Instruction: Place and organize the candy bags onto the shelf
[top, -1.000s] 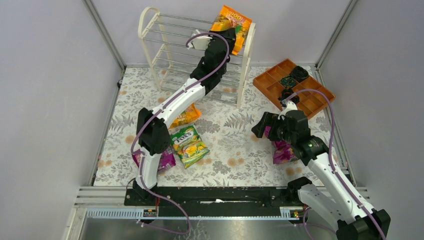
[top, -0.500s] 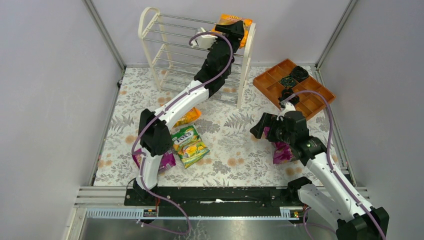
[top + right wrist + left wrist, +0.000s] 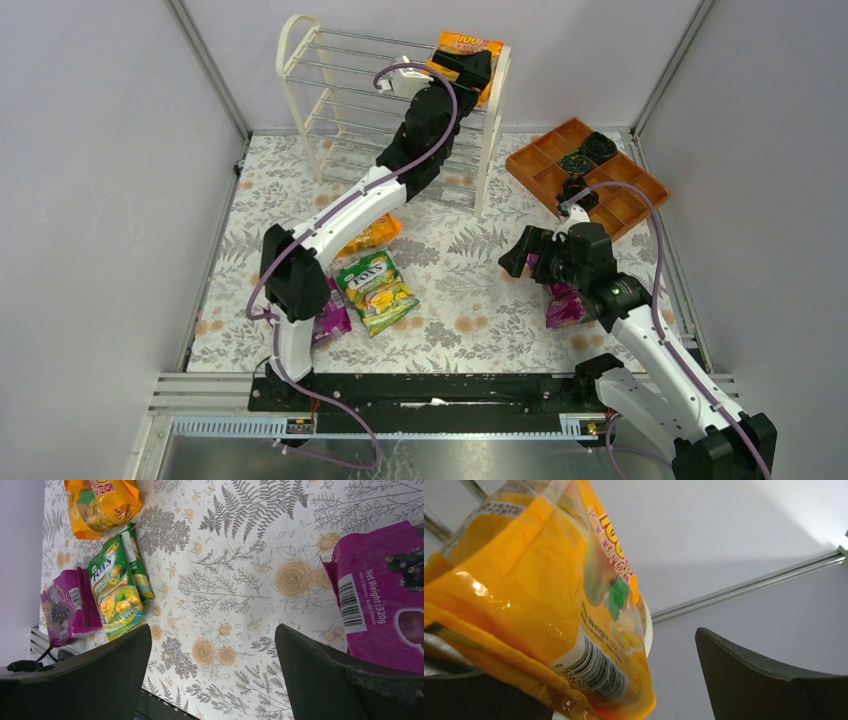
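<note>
Your orange candy bag [image 3: 465,42] lies on the shelf [image 3: 492,130]'s top tier, at its 3 o'clock end. The left end effector [image 3: 472,68] stands spread around it, not pinching. Over the desk [image 3: 470,250], the right end effector [image 3: 515,262] is spread too, with a purple bag [image 3: 565,305] at its 4 o'clock.

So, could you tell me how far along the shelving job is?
Done: one orange bag lies on the top tier of the shelf. In hand: nothing; the left hand is open beside it, the right hand open over the table. Left: a second orange bag, a green-yellow bag and two purple bags on the table.
</note>
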